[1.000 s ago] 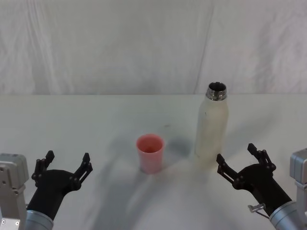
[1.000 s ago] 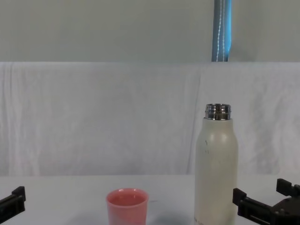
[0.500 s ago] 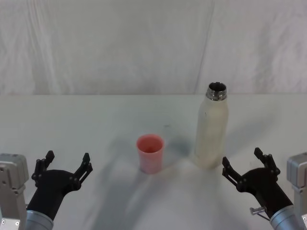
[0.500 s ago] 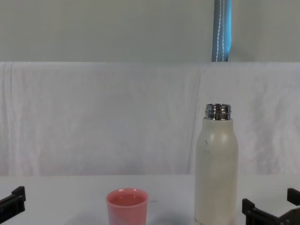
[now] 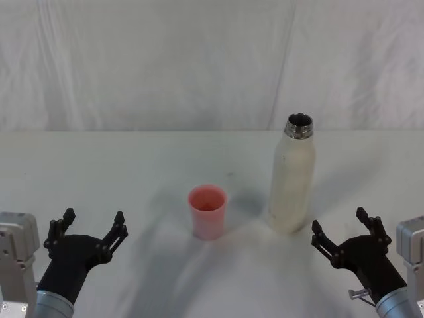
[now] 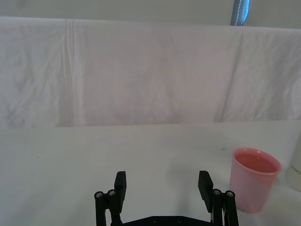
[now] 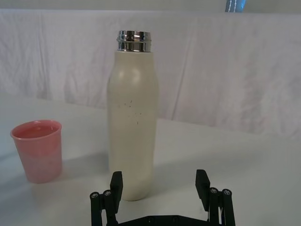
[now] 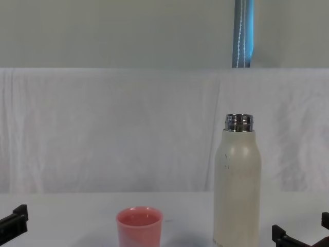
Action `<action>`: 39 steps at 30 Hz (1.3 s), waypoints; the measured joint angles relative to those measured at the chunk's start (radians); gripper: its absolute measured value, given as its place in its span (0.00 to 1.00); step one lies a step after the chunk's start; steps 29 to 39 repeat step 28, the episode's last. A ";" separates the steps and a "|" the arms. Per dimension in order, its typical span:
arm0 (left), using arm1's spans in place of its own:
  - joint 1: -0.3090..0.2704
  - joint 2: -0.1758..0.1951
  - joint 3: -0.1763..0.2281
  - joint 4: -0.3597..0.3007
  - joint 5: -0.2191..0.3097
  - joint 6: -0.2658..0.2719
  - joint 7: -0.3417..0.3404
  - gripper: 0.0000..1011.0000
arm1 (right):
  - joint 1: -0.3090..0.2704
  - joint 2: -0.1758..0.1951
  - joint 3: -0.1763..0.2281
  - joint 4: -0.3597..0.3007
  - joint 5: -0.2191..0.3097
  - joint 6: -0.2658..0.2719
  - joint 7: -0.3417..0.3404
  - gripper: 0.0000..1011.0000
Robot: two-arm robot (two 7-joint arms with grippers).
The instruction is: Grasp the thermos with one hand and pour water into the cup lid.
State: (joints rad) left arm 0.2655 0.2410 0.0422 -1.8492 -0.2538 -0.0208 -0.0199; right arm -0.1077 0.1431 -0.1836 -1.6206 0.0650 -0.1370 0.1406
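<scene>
The cream-white thermos (image 5: 292,175) (image 7: 132,120) (image 8: 237,182) stands upright right of the table's middle, its steel neck uncapped. Left of it stands the pink cup lid (image 5: 208,212) (image 6: 254,186) (image 7: 38,149) (image 8: 139,227), upright. My right gripper (image 5: 343,231) (image 7: 160,186) hangs open near the table's front right, short of the thermos and apart from it, with nothing between its fingers. At the front left my left gripper (image 5: 93,227) (image 6: 162,187) is open and empty, well left of the cup lid.
A white cloth (image 5: 212,66) hangs behind the white table (image 5: 132,165). A blue upright strip (image 8: 243,33) shows above the cloth.
My right gripper has drawn back from the thermos toward the front right, staying open. The left gripper, thermos and cup lid have not moved.
</scene>
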 joint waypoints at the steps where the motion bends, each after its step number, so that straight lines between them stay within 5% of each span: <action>1: 0.000 0.000 0.000 0.000 0.000 0.000 0.000 0.99 | 0.001 -0.001 0.001 0.001 -0.001 0.000 0.000 0.99; 39: 0.000 0.000 0.000 0.000 0.000 0.000 0.000 0.99 | 0.023 -0.013 -0.001 0.027 -0.025 -0.007 0.009 0.99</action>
